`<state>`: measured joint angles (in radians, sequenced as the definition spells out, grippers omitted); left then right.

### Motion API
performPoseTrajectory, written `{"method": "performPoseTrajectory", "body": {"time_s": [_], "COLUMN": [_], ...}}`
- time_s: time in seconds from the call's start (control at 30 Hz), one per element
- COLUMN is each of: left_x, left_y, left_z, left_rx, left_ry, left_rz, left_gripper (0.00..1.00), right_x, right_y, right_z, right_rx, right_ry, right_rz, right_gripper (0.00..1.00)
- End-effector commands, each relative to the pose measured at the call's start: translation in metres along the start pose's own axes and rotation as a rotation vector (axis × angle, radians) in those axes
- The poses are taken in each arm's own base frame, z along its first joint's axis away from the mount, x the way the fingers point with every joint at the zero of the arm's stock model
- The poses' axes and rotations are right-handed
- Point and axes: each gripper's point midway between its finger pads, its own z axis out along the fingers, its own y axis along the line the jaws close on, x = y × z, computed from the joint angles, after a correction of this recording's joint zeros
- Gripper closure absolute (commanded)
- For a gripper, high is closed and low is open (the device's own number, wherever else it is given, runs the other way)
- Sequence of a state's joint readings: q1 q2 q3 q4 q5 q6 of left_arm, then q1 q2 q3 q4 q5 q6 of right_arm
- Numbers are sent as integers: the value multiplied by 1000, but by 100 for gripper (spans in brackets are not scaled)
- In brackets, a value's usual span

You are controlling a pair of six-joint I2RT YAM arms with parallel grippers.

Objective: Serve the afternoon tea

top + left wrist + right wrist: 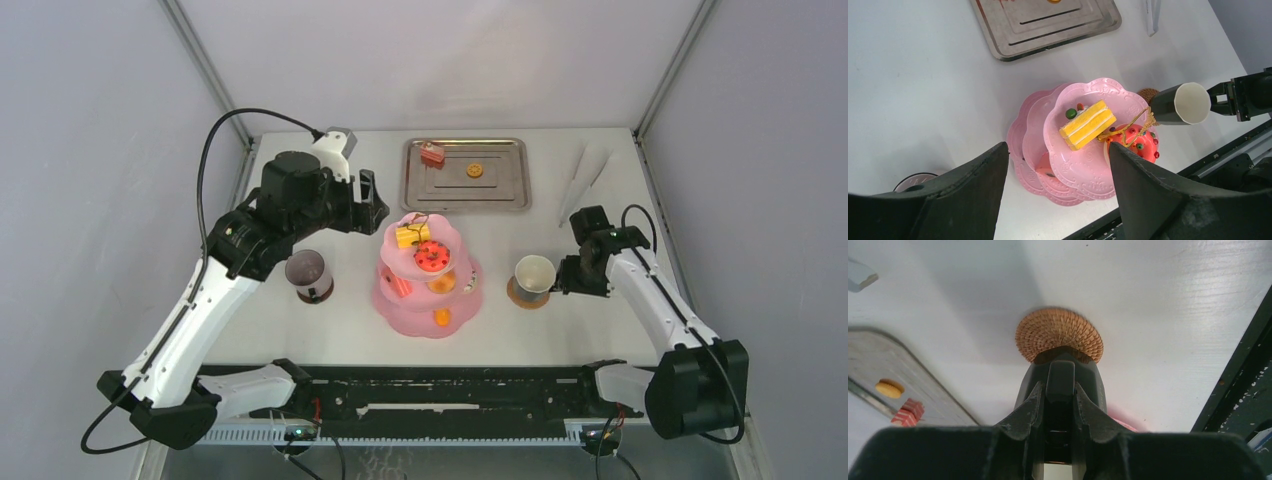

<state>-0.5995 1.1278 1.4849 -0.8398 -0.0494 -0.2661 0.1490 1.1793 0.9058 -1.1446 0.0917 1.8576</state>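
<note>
The pink three-tier stand (455,302) sits at the centre of the top view, its gold handle (1129,124) rising from the top plate. One yellow cake slice (411,236) lies on the top tier. Just below and right of it is one red round cake (432,257) on the same tier. Further down are two orange pieces (442,283) and one reddish piece (400,287). That makes five treats clearly on the stand; a pale speck at its right rim is too small to name.

There are two mugs. The mauve mug (308,273) stands left of the stand, apart from it. The black mug (533,275), pale inside, is right of the stand over one round brown coaster (515,296). It is lifted off that coaster.

The right gripper (558,277) has its fingers pinched together on the black mug's handle, as the right wrist view shows. The left gripper (372,197) hovers above and left of the stand with its fingers spread wide and nothing between them.

At upper centre lies one steel tray (505,195) holding two more treats: a red cake (432,154) and an orange cookie (474,170). Two white tapered pieces (585,170) lie at upper right.
</note>
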Motion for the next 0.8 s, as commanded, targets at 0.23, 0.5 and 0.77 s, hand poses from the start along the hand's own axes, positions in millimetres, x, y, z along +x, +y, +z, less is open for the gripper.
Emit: {"method": "performPoseTrajectory", "body": {"time_s": [0.23, 0.5, 0.77], "left_x": [7, 9, 10], "left_y": [4, 3, 0], "left_z": [6, 7, 10], "left_rx": [-12, -5, 8], "left_ry": [16, 25, 34], "left_rz": [-16, -15, -14], "left_gripper": [23, 23, 23], "right_x": [12, 12, 10], "right_y": [8, 11, 28], "right_z": [20, 24, 15], "right_rx": [20, -11, -95], "right_ry": [61, 81, 105], "right_rz": [31, 16, -69], "right_gripper": [100, 100, 72]}}
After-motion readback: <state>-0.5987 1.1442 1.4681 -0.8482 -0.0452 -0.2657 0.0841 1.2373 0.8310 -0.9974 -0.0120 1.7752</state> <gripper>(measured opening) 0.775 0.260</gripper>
